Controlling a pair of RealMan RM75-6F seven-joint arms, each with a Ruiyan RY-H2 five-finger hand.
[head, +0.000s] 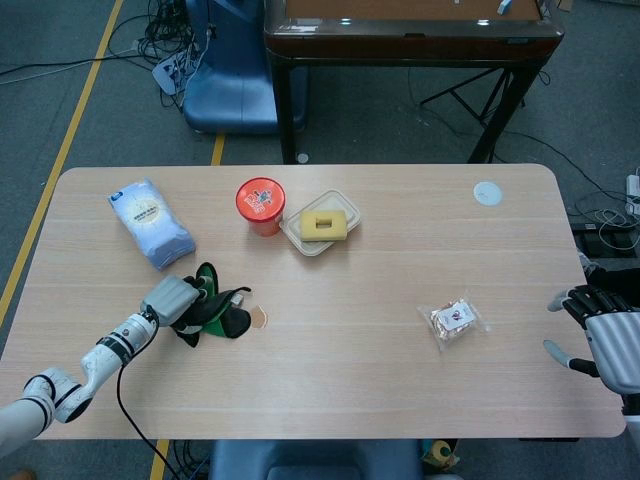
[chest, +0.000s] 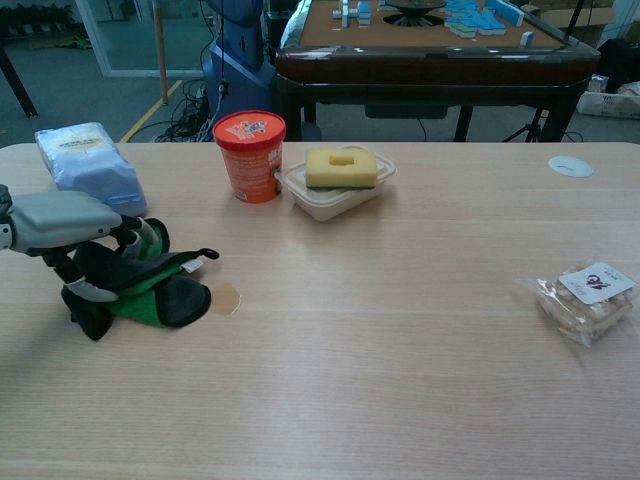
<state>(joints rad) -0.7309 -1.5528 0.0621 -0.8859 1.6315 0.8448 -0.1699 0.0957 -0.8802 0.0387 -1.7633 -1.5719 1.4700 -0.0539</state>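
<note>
Green-black cloth (head: 212, 312), red tub (head: 260, 206) (perhaps printed), yellow sponge (head: 323, 222)

Cloth (head: 215, 312) near-left on the counter (head: 380, 340) under the left hand (head: 168, 298), bag (head: 150, 221) far-left, tub (head: 260, 206) left of sponge tray (head: 321, 222), snack packet (head: 455, 319) right.

The head view looks steeply down from above the robot's side of the table (head: 400, 290), taking in the whole top and the floor beyond. The chest view sits low and closer, angled down across the table — toward the dark wooden table (chest: 420, 50) behind. Both share the red cup (head: 260, 205) (chest: 249, 155), sponge tray (head: 321, 225) (chest: 338, 180) and green cloth (head: 215, 312) (chest: 145, 290).
</note>
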